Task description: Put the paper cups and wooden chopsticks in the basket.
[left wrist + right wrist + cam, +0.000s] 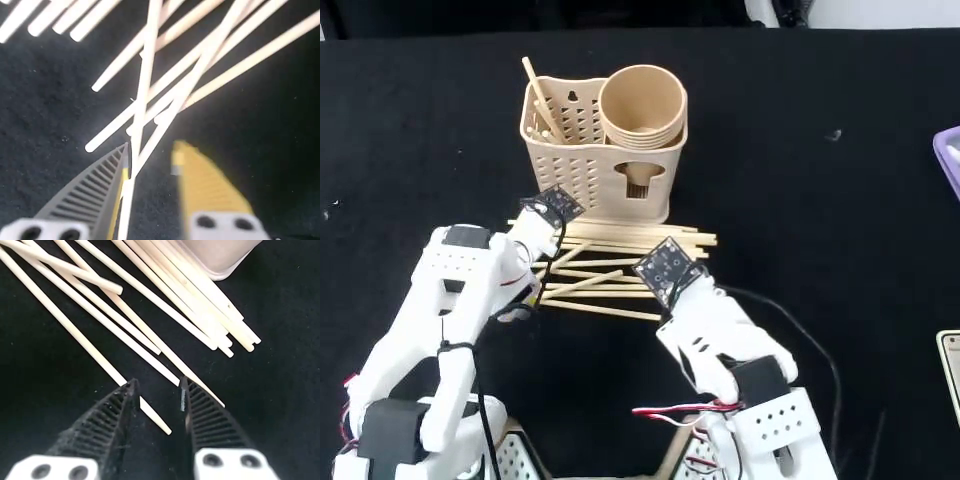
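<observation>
Basket (pixel 582 165) stands toward the back of the table (pixel 820 250). Paper cups (pixel 642 105) are stacked in its right half, and several chopsticks lean in its left half. Loose chopsticks (pixel 620 268) lie in a crossed pile on the table just in front of the basket. Left gripper (pixel 150 150) is over the pile's left end, right gripper (pixel 157 387) over its front right part.

Your white left arm (pixel 460 300) and white right arm (pixel 720 330) cover part of the pale wooden chopsticks (pixel 620 238). The purple object (pixel 950 160) is cut off at the edge; you cannot tell what it is.
</observation>
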`<state>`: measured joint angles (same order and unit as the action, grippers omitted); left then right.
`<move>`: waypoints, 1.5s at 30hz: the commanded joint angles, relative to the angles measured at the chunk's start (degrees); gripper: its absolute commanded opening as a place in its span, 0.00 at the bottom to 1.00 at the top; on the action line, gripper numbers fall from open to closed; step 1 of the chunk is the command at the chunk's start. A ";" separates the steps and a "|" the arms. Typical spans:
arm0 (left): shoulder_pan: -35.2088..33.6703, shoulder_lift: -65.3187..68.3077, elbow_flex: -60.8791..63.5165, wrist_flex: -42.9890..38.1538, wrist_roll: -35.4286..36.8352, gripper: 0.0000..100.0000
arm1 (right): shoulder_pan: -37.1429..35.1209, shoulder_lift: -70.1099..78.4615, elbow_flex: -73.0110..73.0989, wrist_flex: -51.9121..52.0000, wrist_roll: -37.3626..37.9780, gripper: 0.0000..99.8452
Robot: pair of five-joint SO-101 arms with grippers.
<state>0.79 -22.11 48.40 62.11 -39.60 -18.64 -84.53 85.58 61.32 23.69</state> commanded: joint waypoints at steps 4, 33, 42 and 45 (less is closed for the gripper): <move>0.13 -0.44 -0.13 -0.88 -2.20 0.20 | 0.88 -0.84 -0.22 -1.23 -0.09 0.14; -12.35 -0.97 -1.98 1.32 -11.78 0.20 | 0.88 -0.84 -0.22 -1.23 0.00 0.14; -12.70 -0.26 -4.44 3.25 -12.22 0.27 | 0.79 -0.84 -0.22 -1.23 0.00 0.14; -12.35 -0.26 -1.19 -0.79 -12.48 0.29 | 0.79 -0.84 -0.22 -1.23 0.00 0.14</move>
<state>-11.69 -22.20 45.41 65.71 -51.38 -18.64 -84.53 85.58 61.32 23.78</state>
